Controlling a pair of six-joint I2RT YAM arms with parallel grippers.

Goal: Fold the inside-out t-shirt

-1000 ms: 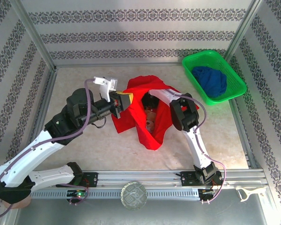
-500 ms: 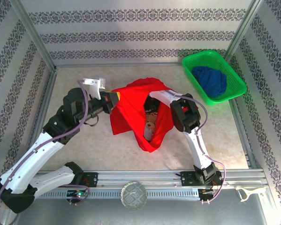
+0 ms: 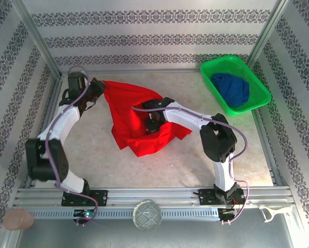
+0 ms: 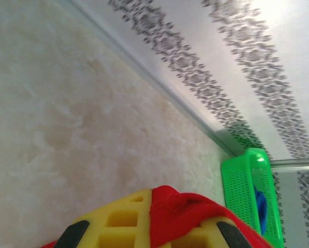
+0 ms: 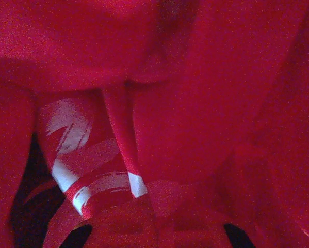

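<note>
**Red cloth drawn on a diagonal between your two grips**

The t-shirt (image 3: 128, 103) lies left of the middle of the counter (image 3: 92, 155), its long axis running from the far-left corner down toward the centre. Your left jaws are shut on its far-left tip, and the left wrist view shows red cloth bunched between the yellow fingers (image 4: 120, 225). Your right jaws are closed too, sunk in the heaped near end of the shirt, where the right arm (image 3: 190, 116) reaches in from the right. In the right wrist view a ridge of red cloth runs down into them, with white print (image 5: 92, 178) on the folds around it, so I judge they hold an inner layer, though you cannot tell which.

The coming move turns on this: the bulk sits at the right jaws and just to their near side, while the cloth narrows to a tip at the left jaws. The right arm is nearer the heap, so it likely has to carry the shirt toward the far side once the left jaws let go. The green basket (image 3: 258, 98) with the blue garment (image 3: 231, 88) stands well apart at the far right.
</note>
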